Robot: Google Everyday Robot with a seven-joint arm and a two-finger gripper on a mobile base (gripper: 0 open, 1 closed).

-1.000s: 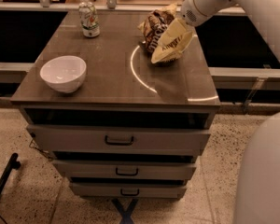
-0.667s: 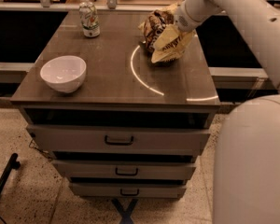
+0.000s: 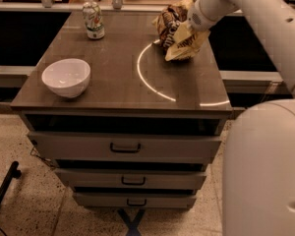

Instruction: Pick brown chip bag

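Note:
The brown chip bag [image 3: 168, 22] lies crumpled at the far right of the dark table top [image 3: 118, 63]. It is dark brown with white lettering, and a yellow-tan part [image 3: 188, 44] sticks out toward the front. My gripper [image 3: 185, 26] comes down from the upper right on the white arm [image 3: 250, 9] and sits right on the bag's top right side. Its tips are hidden against the bag.
A white bowl [image 3: 66, 76] stands at the table's front left. A green-and-white can [image 3: 93, 19] stands at the far left. Drawers with dark handles [image 3: 125, 147] are below the top. My white body [image 3: 265, 171] fills the lower right. A counter runs behind.
My arm has swung closer to the camera and now crosses the upper right corner. The gripper stays at the bag, which has shifted only slightly.

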